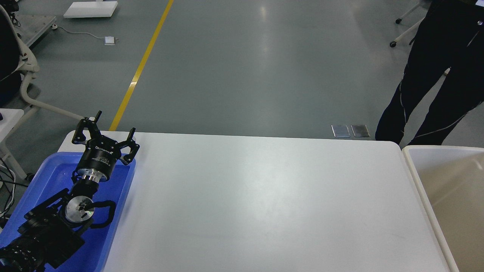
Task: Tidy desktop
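Note:
The desktop (264, 196) is a large glossy white tabletop with rounded corners, and its surface shows bare. My left gripper (114, 124) is open and empty, its fingers (132, 133) spread wide above the far end of the blue tray, at the desktop's far left corner. My right gripper is not in view.
A blue plastic tray (121, 196) lies at the desktop's left edge under my left arm. An off-white bin (416, 181) with a beige inside stands against the right edge. A person in black (435, 75) stands behind the far right corner. A chair (22, 75) is at far left.

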{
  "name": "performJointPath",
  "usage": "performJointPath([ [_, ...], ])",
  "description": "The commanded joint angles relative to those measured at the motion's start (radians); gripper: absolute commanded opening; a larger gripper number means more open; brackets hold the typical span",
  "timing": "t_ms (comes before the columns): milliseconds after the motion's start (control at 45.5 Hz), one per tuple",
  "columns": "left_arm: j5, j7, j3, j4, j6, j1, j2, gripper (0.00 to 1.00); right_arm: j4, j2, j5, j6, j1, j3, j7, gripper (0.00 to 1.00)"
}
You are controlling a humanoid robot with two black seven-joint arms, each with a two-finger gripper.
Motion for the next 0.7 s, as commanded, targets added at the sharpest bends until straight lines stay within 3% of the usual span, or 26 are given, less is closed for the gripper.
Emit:
performJointPath([
  [0,0.0,0.0,0.0,0.0,0.0,0.0,0.0,1.0,-0.009,0.02,0.054,-0.081,-0.079,0.001,-0.173,0.0],
  [308,0.0,0.0,0.0,0.0,0.0,0.0,0.0,1.0,-0.009,0.102,0.116,-0.17,-0.186,0.004,-0.245,0.0],
  [681,0.0,0.0,0.0,0.0,0.0,0.0,0.0,1.0,-0.009,0.235,0.127,-0.236,-0.293,0.073,-0.265,0.0],
])
